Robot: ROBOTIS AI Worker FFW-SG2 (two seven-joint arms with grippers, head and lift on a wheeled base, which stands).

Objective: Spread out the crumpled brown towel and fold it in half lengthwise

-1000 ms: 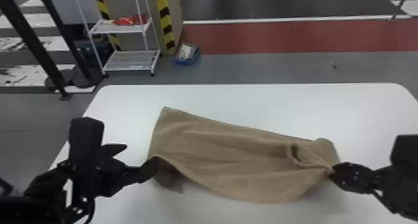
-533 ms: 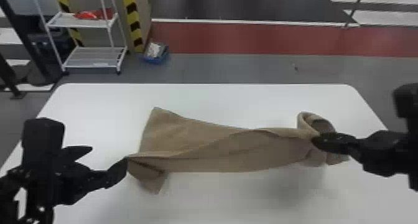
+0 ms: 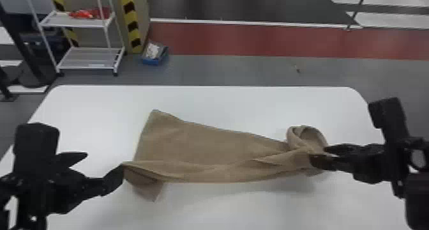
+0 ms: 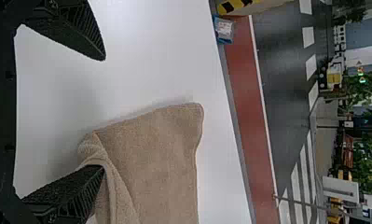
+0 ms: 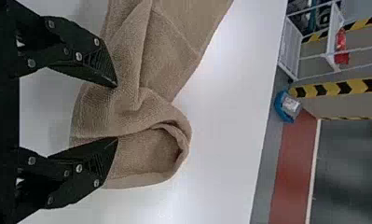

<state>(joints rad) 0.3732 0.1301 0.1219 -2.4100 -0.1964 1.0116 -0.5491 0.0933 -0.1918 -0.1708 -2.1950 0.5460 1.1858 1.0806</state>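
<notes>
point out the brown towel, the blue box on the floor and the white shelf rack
Brown towel (image 3: 210, 144): head view, on its flat middle part.
Blue box (image 3: 152, 61): head view, on its near wall.
White shelf rack (image 3: 86, 57): head view, on its lower shelf.

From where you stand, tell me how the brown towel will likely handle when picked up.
The brown towel will probably hang floppy, as it bends over itself and curls into a loop at its right end. Its rough, fuzzy weave suggests it shouldn't slip easily. Creasing seems likely, since soft folds run along its near side.
</notes>
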